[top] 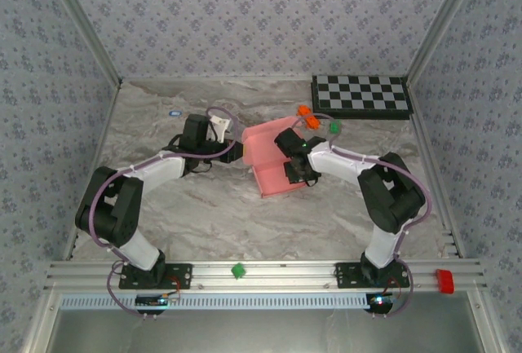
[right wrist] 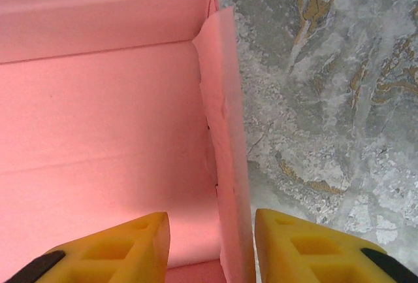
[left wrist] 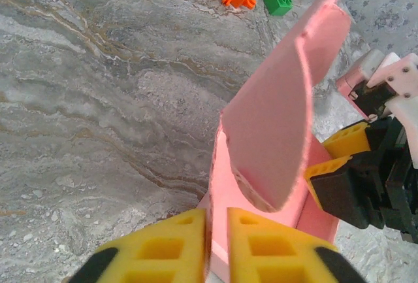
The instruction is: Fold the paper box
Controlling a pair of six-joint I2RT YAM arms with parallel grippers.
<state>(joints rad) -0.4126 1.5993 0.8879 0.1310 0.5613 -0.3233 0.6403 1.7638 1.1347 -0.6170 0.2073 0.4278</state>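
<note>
The paper box [top: 265, 145] lies half-formed on the marble table [top: 163, 222] at the centre of the top view, with one wall raised and an open tray side facing the lower edge of the frame.

The left arm rises from its base at lower left and bends sharply at an elbow near the left edge. Its forearm runs up and to the right, bringing the left gripper [top: 236, 153] to the box's left edge. In the left wrist view, the yellow fingers [left wrist: 163, 250] of the left gripper [left wrist: 216, 231] stand close together at the bottom of the frame. A thin pink wall runs through the narrow slit between them, but I cannot tell whether the pads actually press it. A rounded flap curls up toward the top right of that view.

The right arm mirrors this pose, with its elbow at mid right and its forearm pointing left and slightly up. The right gripper [top: 295, 175] comes down over the box's right side. In the right wrist view, the right gripper [right wrist: 212, 231] is parted and straddles an upright side wall. One finger is over the pink floor and the other over the marble, and neither grips the card.

An orange block [top: 306, 112] and a green block [top: 333, 126] lie just above and to the right of the box. The checkerboard [top: 361, 94] sits at the upper right.
</note>
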